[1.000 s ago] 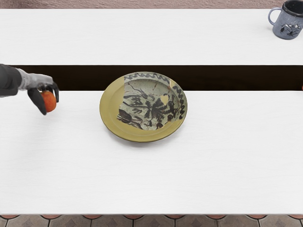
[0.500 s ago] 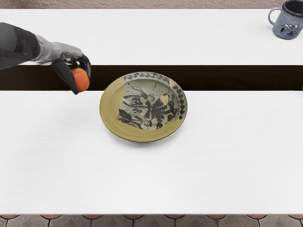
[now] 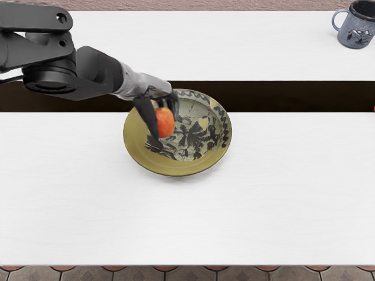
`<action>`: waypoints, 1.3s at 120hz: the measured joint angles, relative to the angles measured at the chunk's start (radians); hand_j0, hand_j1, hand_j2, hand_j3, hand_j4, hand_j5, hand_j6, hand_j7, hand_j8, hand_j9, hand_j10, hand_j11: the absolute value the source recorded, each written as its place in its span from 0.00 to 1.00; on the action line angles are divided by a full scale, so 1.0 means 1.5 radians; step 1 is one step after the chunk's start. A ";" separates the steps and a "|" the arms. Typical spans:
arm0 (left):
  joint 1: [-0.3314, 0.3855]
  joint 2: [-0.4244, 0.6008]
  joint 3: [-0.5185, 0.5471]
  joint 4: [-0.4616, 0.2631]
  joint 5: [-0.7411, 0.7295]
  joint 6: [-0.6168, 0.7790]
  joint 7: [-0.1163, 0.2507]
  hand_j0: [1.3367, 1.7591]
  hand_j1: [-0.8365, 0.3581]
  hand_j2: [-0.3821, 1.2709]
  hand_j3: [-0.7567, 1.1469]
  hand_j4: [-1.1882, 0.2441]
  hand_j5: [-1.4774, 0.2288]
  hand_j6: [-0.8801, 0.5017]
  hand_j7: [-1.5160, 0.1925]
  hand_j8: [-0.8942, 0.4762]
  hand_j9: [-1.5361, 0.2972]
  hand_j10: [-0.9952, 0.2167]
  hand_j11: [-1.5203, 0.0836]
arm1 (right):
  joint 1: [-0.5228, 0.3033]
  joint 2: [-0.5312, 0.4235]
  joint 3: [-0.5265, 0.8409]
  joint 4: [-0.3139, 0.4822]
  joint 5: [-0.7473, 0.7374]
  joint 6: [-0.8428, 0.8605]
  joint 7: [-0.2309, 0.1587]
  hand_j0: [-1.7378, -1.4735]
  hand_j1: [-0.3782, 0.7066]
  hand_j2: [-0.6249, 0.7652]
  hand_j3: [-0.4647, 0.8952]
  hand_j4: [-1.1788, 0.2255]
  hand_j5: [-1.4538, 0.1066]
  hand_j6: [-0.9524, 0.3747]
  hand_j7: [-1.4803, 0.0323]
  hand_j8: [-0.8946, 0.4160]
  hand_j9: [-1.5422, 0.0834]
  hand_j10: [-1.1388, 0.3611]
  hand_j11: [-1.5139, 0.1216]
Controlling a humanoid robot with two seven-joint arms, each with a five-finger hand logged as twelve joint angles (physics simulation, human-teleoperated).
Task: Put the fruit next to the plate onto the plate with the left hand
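- Near table (image 3: 187,216): the white top fills the foreground. Nothing lies on it in front of the plate.
- Plate (image 3: 176,170): an olive-rimmed dish with a dark painted pattern sits at the near table's far edge, unmoved over the last second.
- Fruit (image 3: 166,122): a small orange-red fruit now shows over the left part of the plate's patterned well. One second ago it was well left of the plate, low over the table. Half a second ago it was raised and just short of the left rim.
- Left hand (image 3: 156,106): the dark fingers are curled around the fruit, gripping it from above and from the side. Whether the fruit touches the plate surface cannot be determined from this view.
- Left arm (image 3: 70,64): it enters from the left edge and now reaches far across toward the plate.
- Task status: transport appears complete. By judgement, the remaining steps are to lower the fruit, release it and withdraw. A round fruit may roll on release.
- Gap (image 3: 293,96): a dark gap separates the two table tops.
- Far table (image 3: 222,47): a blue-grey mug (image 3: 356,23) stands at its right end, well apart from the work.
- Right hand: not visible.
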 joint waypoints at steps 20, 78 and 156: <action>0.032 -0.056 -0.023 0.022 0.109 0.076 0.007 0.73 0.38 0.46 0.40 0.53 0.09 0.52 0.16 0.50 0.18 0.29 0.20 | 0.000 0.000 0.000 0.000 0.000 0.000 0.000 0.30 0.07 0.44 0.34 0.81 0.90 0.69 0.95 0.66 0.92 0.74 0.90; 0.109 -0.124 -0.060 0.029 0.361 0.108 0.010 0.73 0.42 0.42 0.40 0.47 0.10 0.49 0.17 0.48 0.17 0.25 0.20 | 0.000 0.000 0.000 0.000 0.000 0.000 0.000 0.30 0.07 0.44 0.34 0.81 0.90 0.69 0.95 0.66 0.92 0.74 0.90; 0.124 -0.101 -0.083 0.033 0.289 0.113 0.009 0.76 0.68 0.29 0.40 0.61 0.60 0.43 0.62 0.44 0.59 0.55 0.67 | 0.000 0.000 0.000 0.000 0.000 0.000 0.000 0.30 0.07 0.44 0.34 0.81 0.90 0.69 0.95 0.66 0.92 0.74 0.90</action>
